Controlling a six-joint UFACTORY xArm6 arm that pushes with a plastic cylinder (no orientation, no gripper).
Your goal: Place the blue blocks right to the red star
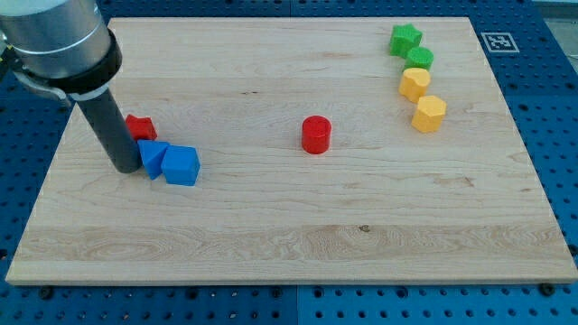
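A red star (140,126) lies at the view's left, partly hidden behind my rod. Just below and right of it sit two blue blocks touching each other: a blue triangular block (153,157) and a blue cube (181,166). My tip (127,169) rests on the board against the left side of the blue triangular block, below the red star. A red cylinder (316,134) stands near the board's middle.
At the view's top right lie a green star (405,39), a green rounded block (420,59), and a yellow heart-shaped block and a yellow hexagonal block (414,83) (430,114). The wooden board (289,244) sits on a blue pegboard table.
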